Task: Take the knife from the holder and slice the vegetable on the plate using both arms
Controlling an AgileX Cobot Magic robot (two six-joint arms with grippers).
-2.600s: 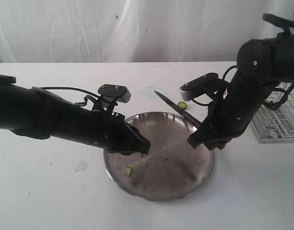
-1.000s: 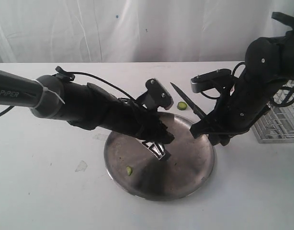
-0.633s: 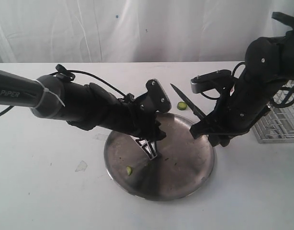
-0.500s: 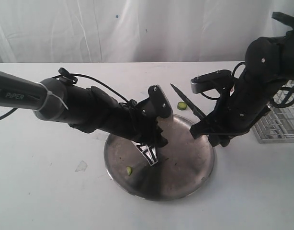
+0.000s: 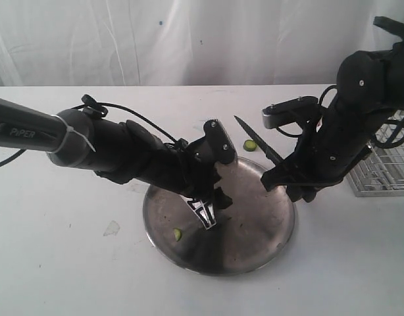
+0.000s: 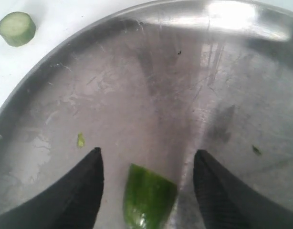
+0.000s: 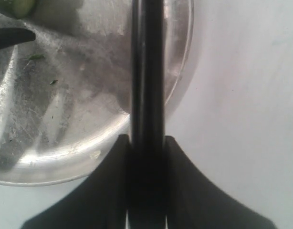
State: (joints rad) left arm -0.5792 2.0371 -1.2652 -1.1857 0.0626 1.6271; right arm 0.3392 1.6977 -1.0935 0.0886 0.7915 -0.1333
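The vegetable [image 6: 149,198] is straddled, not squeezed, by the wide-open left gripper [image 6: 147,156]. It lies at 8 o'clock from the knife [image 5: 253,136], which is held tight in the right gripper [image 7: 146,140].

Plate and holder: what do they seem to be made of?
The plate looks like steel: dull grey, with bright glare and fine scratches. The holder appears to be silvery metal wire in a grid, perhaps plated or stainless; the finish is hard to tell.

We see a white table [image 5: 70,270] carrying a round steel plate [image 5: 261,227] near its middle, a wire holder [image 5: 385,172] at the right edge, a small green slice [image 5: 251,145] just beyond the plate's far rim, and a pale scrap [image 5: 112,228] to its left.
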